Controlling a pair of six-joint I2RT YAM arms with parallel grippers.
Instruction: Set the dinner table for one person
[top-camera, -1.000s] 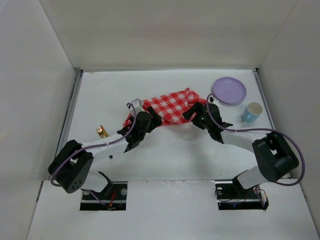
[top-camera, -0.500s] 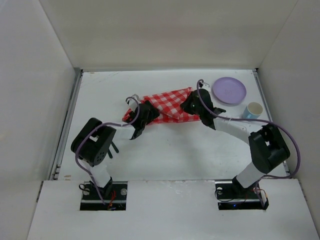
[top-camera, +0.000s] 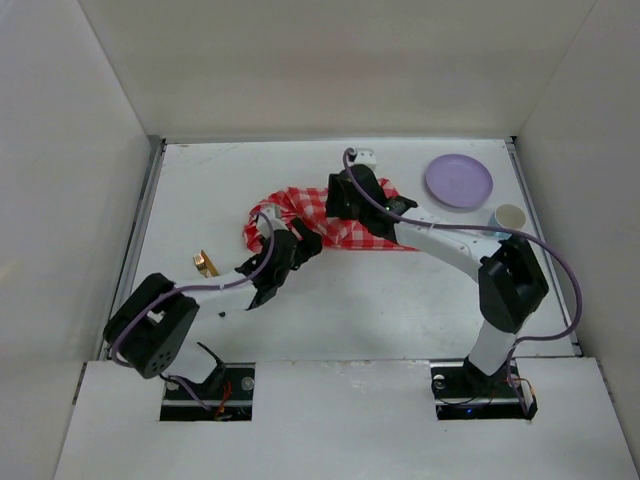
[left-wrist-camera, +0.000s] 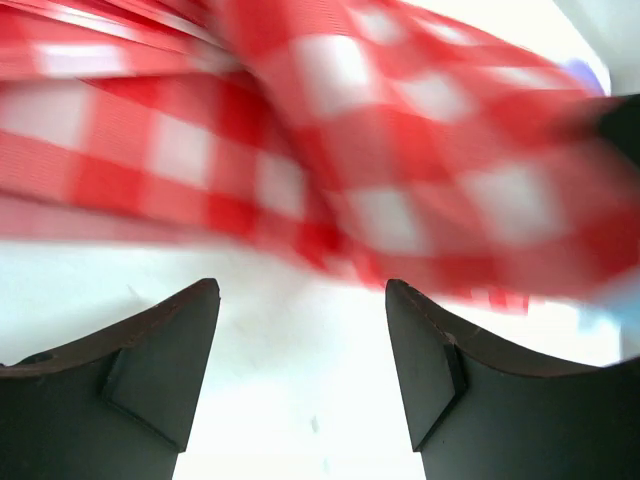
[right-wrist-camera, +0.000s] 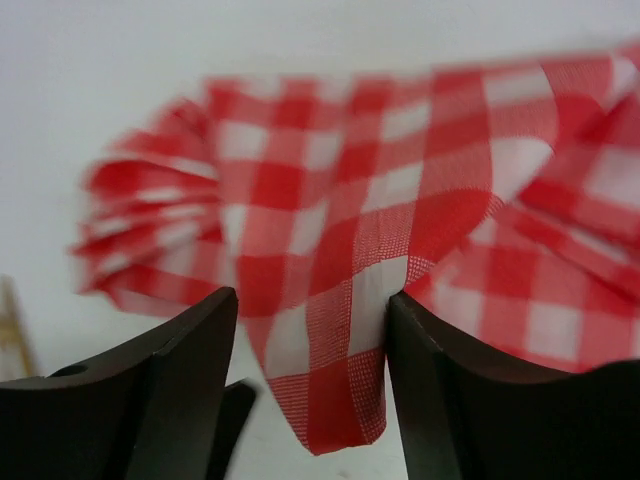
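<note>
You have barely begun: the checked cloth (top-camera: 355, 235) lies bunched toward 12 o'clock on the dinner table (top-camera: 350, 320), with the plate (top-camera: 458, 180) and cup (top-camera: 508, 220) waiting at 2 o'clock. Your left gripper (left-wrist-camera: 300, 290) gapes empty; your right gripper (right-wrist-camera: 310, 298) stands apart around a fold.

Left fingers (left-wrist-camera: 160, 370) and right fingers (right-wrist-camera: 170, 380) both stand parted, angled inward.

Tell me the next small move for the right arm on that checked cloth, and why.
Probably keep opening the right gripper to let go of the checked cloth. A fold of it hangs between its open jaws, and the cloth lies bunched on the dinner table, not spread flat. The left gripper stands open just short of the cloth, gripping nothing, while the right one is letting go of the fold it had lifted.
</note>
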